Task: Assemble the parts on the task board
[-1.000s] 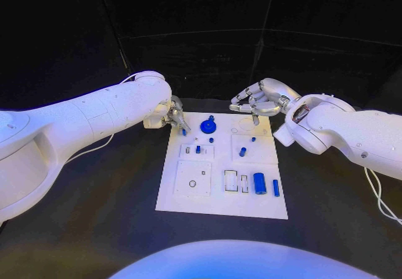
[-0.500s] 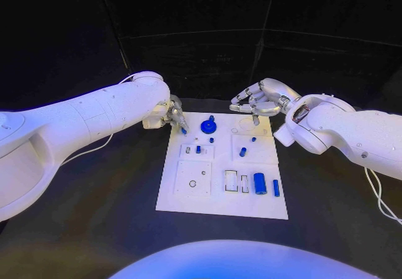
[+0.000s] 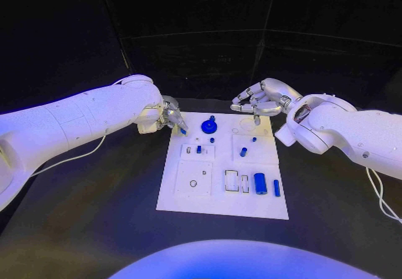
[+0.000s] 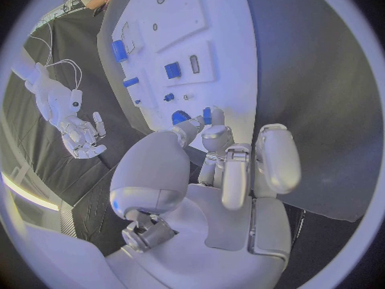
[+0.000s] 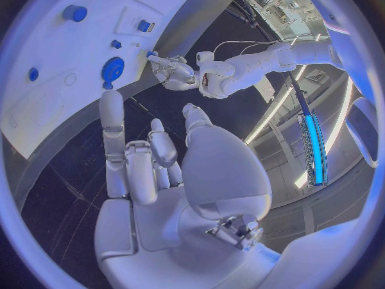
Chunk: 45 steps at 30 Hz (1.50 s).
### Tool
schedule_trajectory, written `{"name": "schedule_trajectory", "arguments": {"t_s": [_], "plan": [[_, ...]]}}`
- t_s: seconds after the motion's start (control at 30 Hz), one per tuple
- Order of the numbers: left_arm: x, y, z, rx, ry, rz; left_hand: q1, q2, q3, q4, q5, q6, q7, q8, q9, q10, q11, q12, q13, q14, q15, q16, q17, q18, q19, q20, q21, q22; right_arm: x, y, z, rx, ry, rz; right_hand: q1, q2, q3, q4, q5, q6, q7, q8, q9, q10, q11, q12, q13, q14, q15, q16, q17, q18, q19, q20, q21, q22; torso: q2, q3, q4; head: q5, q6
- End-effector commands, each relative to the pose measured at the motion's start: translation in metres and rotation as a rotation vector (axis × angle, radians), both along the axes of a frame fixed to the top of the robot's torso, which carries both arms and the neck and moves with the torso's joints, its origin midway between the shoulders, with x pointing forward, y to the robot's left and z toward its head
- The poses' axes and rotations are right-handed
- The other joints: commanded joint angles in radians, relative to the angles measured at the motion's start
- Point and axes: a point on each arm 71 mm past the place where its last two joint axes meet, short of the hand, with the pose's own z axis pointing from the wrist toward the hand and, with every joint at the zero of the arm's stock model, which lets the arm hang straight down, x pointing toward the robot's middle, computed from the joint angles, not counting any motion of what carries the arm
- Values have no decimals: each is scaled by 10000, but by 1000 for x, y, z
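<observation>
White board (image 3: 219, 200) lies mid-desk (image 3: 100, 221), long side running near to far. Nearest on it, right side: a fat blue cylinder (image 3: 259, 183) lying down, a thin blue pin (image 3: 276, 188) just right of it, both beside open slots, probably waiting to be seated. Left of those, a square plate with a small ring hole (image 3: 193, 183), nothing in it. Mid board: a small blue peg (image 3: 198, 149) standing in a recessed block on the left, a tilted blue peg (image 3: 243, 151) on the right; two tiny blue bits further back, too small to name. Far end, centre: a round blue knob (image 3: 210, 125) upright on the board. Far left corner: left hand (image 3: 170, 116) sits just over the board edge, fingers (image 4: 210, 135) pinched on a small blue part (image 3: 183, 131); the wrist view shows that part at the fingertips, tip pointing down toward the board, likely just picked up there for the empty slot in the left block. Whether it touches the board can't be told. Far right corner: right hand (image 3: 262, 100) hovers above the board's far edge, fingers (image 5: 112, 119) loosely curled and apart, holding nothing, one fingertip pointing down near the edge, looks parked out of the left hand's way. Assembly looks early; most parts loose.
</observation>
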Motion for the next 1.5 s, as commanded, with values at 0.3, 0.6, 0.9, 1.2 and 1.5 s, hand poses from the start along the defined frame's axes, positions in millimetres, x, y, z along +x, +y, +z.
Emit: {"name": "schedule_trajectory", "arguments": {"t_s": [0.3,0.6,0.9,1.2,1.5], "plan": [[-22,-5,-1,-718,-475,78,-117,-137,1650,-1496,44,15,-75,122,58,116,-59,30,3,1057,-25,31,2634,92,88,2,55,39,1,-1,1,24,-11,31,117,31,-26,24,46,-69,12,39,-9,-74,12,61,0,559,-2,-40,396,147,34,-4,-56,-6,-9,7,18,28,-11],[-37,-8,-13,-446,-417,-365,-134,-199,1728,-1524,65,23,-87,172,89,151,-71,48,27,1057,-33,31,2634,84,104,-5,85,75,1,-2,1,17,-6,30,117,31,-26,24,46,-69,12,39,-9,-74,12,61,0,559,-2,-40,396,147,34,-4,-56,-6,6,-3,4,64,-2],[-45,-10,-19,82,-352,-728,-138,-247,1777,-1550,79,23,-94,202,108,173,-79,56,36,1057,-40,31,2634,69,133,-12,146,143,1,-2,1,13,0,33,131,42,-33,33,78,-69,12,45,-9,-69,10,67,6,559,-2,-40,397,147,38,-5,-55,-4,9,-4,-14,80,-26],[-48,-11,-22,268,-249,-836,-148,-284,1819,-1561,108,29,-100,232,126,187,-86,50,28,1057,-47,31,2634,70,137,-18,146,144,1,-2,0,11,4,40,131,42,-33,33,78,-69,12,45,-9,-69,10,67,6,559,-2,-40,397,147,38,-5,-55,-4,4,2,-14,93,-39],[-50,-12,-23,344,-163,-902,-155,-301,1841,-1564,130,31,-104,247,135,196,-88,52,32,1057,-50,31,2634,69,141,-22,151,149,1,-2,0,8,7,41,131,42,-33,33,78,-69,12,45,-9,-69,10,67,6,559,-2,-40,397,147,38,-5,-55,-4,9,2,-13,98,-28]]}}
